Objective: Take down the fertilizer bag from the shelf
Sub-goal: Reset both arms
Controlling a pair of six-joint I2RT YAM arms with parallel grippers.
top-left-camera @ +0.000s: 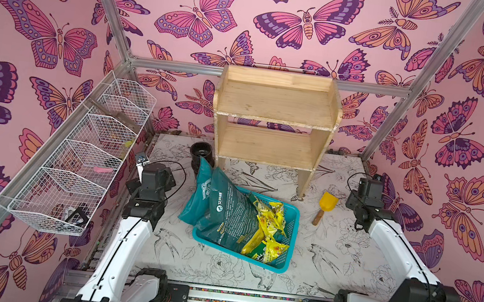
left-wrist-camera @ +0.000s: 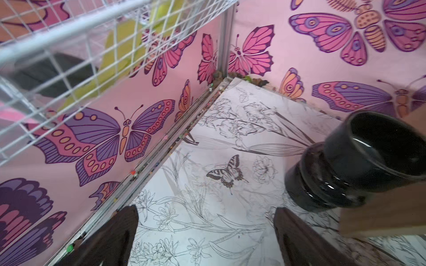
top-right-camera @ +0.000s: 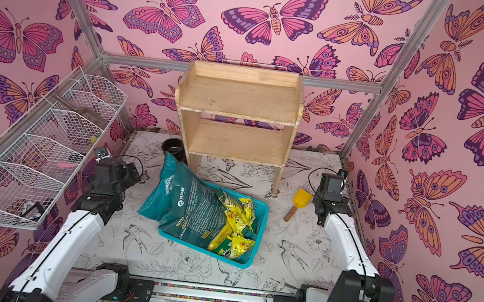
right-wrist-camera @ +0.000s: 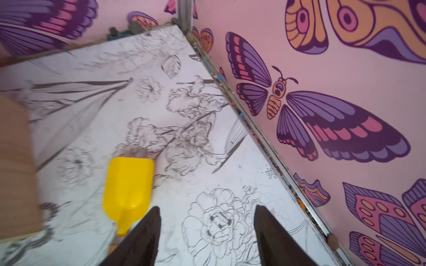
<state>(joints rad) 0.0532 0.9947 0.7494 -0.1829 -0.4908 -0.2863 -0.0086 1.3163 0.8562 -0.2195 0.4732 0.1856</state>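
The fertilizer bag (top-left-camera: 234, 211) lies on the counter (top-left-camera: 330, 265), slumped in a blue basket (top-left-camera: 294, 228) just in front of the wooden shelf (top-left-camera: 275, 105), with its top leaning out over the basket's rim. The left hand (left-wrist-camera: 205, 214) hangs near a black pot (left-wrist-camera: 359, 161), fingers apart and gripping nothing. The right hand (right-wrist-camera: 207, 207), beside a yellow scoop (right-wrist-camera: 129, 184), is likewise apart
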